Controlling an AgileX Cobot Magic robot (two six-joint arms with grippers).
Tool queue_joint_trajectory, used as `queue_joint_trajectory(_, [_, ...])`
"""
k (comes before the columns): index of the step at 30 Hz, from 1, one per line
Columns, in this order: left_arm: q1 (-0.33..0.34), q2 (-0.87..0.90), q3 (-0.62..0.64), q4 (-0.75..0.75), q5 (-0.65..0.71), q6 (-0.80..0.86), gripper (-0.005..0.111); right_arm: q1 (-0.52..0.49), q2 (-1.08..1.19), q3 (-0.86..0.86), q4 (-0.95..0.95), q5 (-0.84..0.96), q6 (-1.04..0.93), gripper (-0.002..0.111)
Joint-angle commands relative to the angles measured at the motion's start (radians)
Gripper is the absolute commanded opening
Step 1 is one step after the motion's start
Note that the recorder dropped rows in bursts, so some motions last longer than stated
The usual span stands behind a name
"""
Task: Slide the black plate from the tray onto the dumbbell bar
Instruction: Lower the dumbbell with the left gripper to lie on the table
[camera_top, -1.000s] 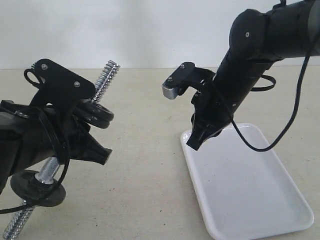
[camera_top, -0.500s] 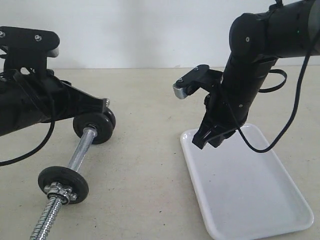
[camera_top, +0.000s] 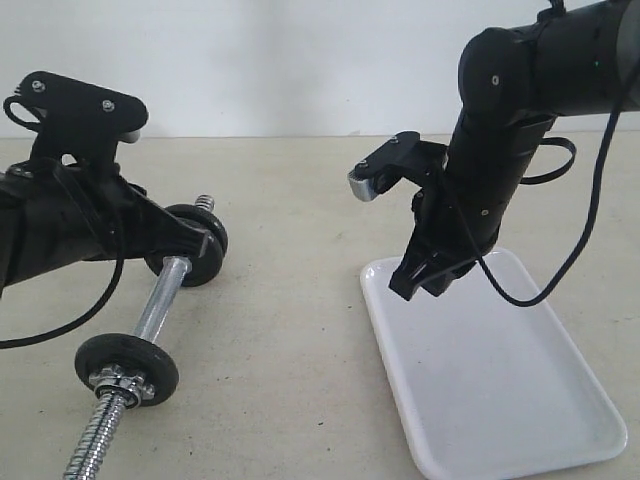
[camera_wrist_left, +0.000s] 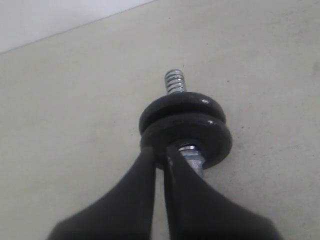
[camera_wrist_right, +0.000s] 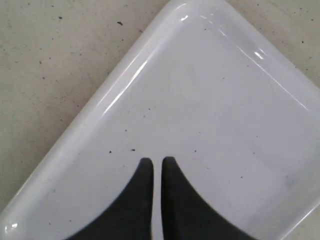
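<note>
The dumbbell bar (camera_top: 160, 305) lies on the table at the left, its threaded tip (camera_wrist_left: 173, 81) pointing away. The black plate (camera_top: 212, 228) (camera_wrist_left: 181, 102) sits on the bar near that tip, pressed against a second black disc (camera_wrist_left: 200, 131). My left gripper (camera_top: 208, 243) (camera_wrist_left: 159, 153) is shut with nothing between its fingers, its tips in the air above the bar. A third disc with a chrome star nut (camera_top: 127, 368) sits lower on the bar. My right gripper (camera_top: 405, 288) (camera_wrist_right: 153, 160) hangs shut just above the white tray (camera_top: 500, 380) (camera_wrist_right: 125, 85).
The beige tabletop (camera_top: 290, 330) runs between the bar and the tray. A pale wall (camera_top: 300, 60) stands behind. The right arm's cable (camera_top: 560, 270) loops down over the tray.
A second ago the left gripper was partly open above the bar, which already lay flat. It has since shut, and the bar still lies flat with both discs at its far end. The right arm barely moved.
</note>
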Motion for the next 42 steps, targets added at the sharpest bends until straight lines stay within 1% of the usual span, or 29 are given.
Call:
queue_joint_trajectory(1, [0.003, -0.001, 0.042, -0.012, -0.058, 0.051, 0.004, -0.001, -0.009, -0.002, -0.010, 0.000, 0.027, 0.000])
queue_joint_trajectory(6, [0.003, -0.001, 0.081, -0.012, -0.053, 0.037, 0.004, -0.001, -0.009, -0.002, -0.010, 0.000, 0.029, 0.000])
queue_joint_trajectory(9, [0.003, -0.001, 0.081, -0.012, -0.037, 0.007, 0.004, -0.001, -0.009, -0.002, -0.010, 0.000, 0.037, 0.000])
queue_joint_trajectory(14, [0.003, -0.001, 0.081, -0.012, 0.130, -0.033, 0.004, -0.001, -0.009, -0.002, 0.005, 0.019, 0.043, 0.000])
queue_joint_trajectory(16, [0.003, -0.001, 0.081, -0.012, 0.139, -0.057, 0.004, -0.001, -0.009, -0.002, 0.005, 0.029, 0.045, 0.000])
queue_joint_trajectory(23, [0.003, -0.001, 0.081, -0.012, 0.135, -0.057, 0.004, -0.001, -0.009, -0.002, 0.005, 0.030, 0.048, 0.000])
queue_joint_trajectory(26, [0.032, -0.001, 0.081, -0.012, 0.184, -0.057, 0.004, -0.001, -0.009, -0.002, 0.005, 0.030, 0.048, 0.000])
queue_joint_trajectory(32, [0.102, -0.001, 0.081, -0.012, 0.374, -0.088, 0.004, -0.001, -0.009, -0.002, 0.005, 0.035, 0.052, 0.000])
queue_joint_trajectory(40, [0.160, 0.001, 0.081, -0.012, 0.391, -0.089, 0.004, -0.001, -0.009, -0.002, 0.005, 0.035, 0.052, 0.000])
queue_joint_trajectory(42, [0.166, 0.011, 0.081, -0.012, 0.391, -0.049, 0.004, -0.001, -0.009, -0.002, 0.005, 0.035, 0.052, 0.000])
